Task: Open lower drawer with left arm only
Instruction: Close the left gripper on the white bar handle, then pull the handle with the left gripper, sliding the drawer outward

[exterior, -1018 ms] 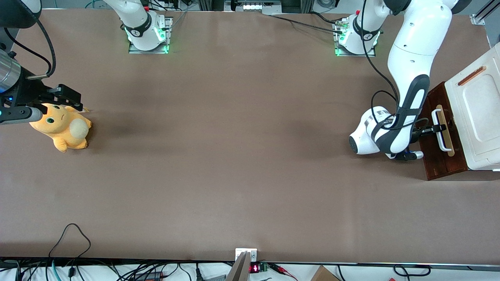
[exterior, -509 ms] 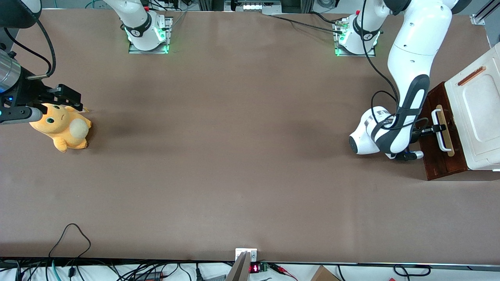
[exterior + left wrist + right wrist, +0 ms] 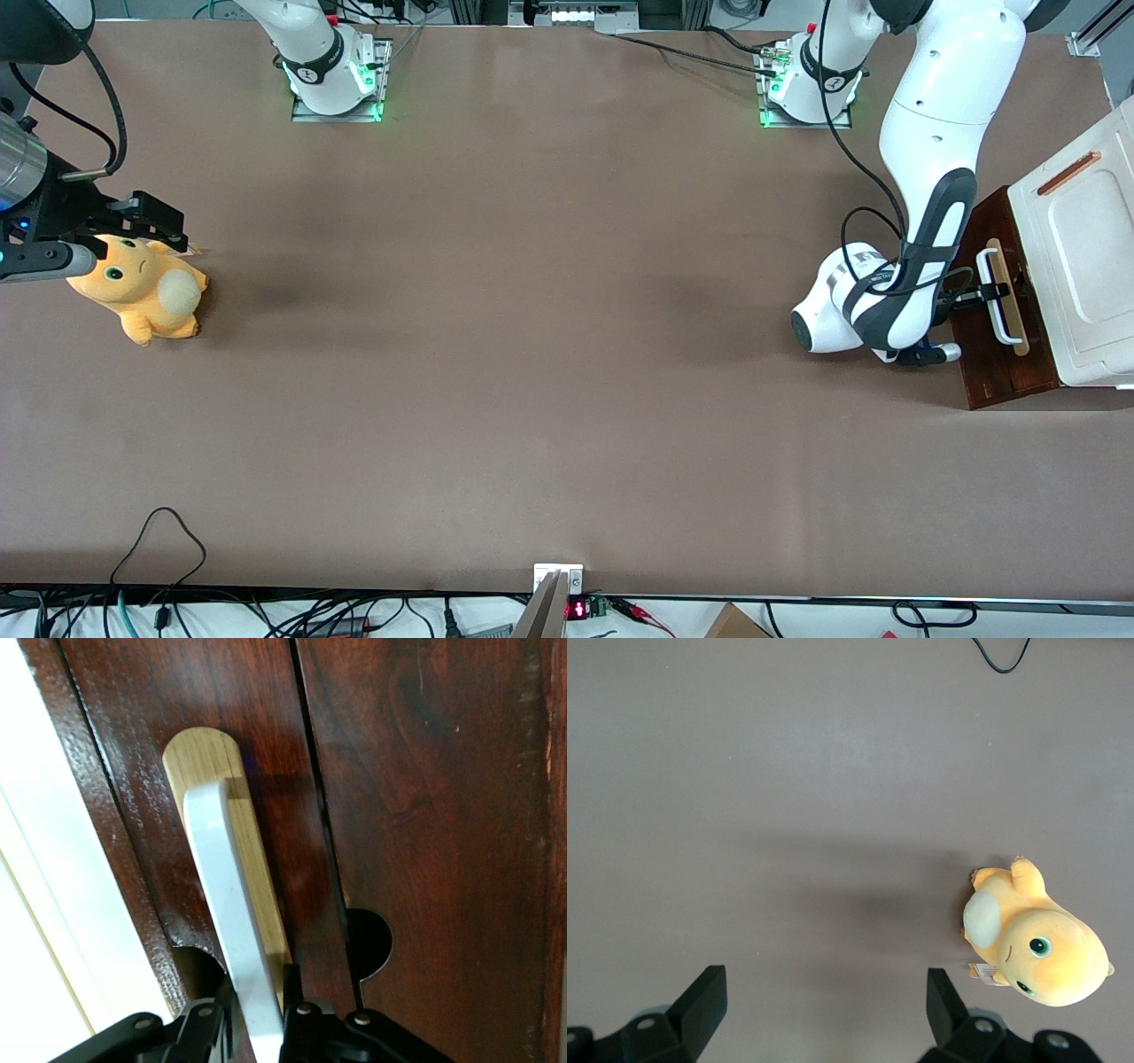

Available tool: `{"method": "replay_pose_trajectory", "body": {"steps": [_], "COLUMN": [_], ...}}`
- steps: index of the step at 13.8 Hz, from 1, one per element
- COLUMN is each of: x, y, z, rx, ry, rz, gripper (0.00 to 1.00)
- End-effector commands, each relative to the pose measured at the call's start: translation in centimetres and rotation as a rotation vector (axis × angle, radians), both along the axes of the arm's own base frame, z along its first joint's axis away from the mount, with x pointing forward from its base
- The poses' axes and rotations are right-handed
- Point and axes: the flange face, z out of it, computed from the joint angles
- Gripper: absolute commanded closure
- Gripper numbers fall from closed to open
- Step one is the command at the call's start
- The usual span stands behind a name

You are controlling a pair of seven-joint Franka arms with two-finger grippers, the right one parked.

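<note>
Gripping step: gripper (image 3: 257,1032) of the left arm (image 3: 921,239) clamps the white loop handle (image 3: 232,930).
Lower drawer (image 3: 1001,341): at the working arm's table end, shut.
Next move: likely a straight pull outward.

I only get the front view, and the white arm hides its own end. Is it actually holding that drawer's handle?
Observer: Yes. In the left wrist view the tool is closed on the white loop handle, with one of its fingers on each side.
Visitor: What is the handle fixed to?
Observer: A pale wooden strip with a rounded end, mounted on the dark red-brown front of the lower drawer.
Visitor: Anything else close to the grip?
Observer: A half-round notch is cut into the wood beside the strip, close to the tool.
</note>
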Motion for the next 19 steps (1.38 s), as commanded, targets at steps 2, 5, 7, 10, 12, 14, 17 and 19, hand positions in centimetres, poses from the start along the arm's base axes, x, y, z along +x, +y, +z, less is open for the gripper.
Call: {"method": "replay_pose_trajectory", "body": {"steps": [2, 5, 7, 10, 12, 14, 17, 19], "x": [0.9, 0.9, 0.9, 1.2, 1.2, 1.2, 1.6, 1.5], "y": [-1.2, -1.8, -1.9, -2.4, -2.9, -3.3, -3.7, -4.3], "z": [1.2, 1.1, 1.2, 1.4, 1.4, 1.4, 1.7, 1.7], "rx": [-0.016, -0.015, -0.015, -0.033, -0.041, -0.044, -0.058, -0.068], "ry": [0.006, 0.002, -0.003, -0.018, -0.022, -0.022, -0.037, -0.037], "rz": [0.010, 0.002, 0.001, 0.020, 0.023, 0.020, 0.032, 0.036], "gripper": [0.83, 0.83, 0.83, 0.83, 0.83, 0.83, 0.83, 0.83]}}
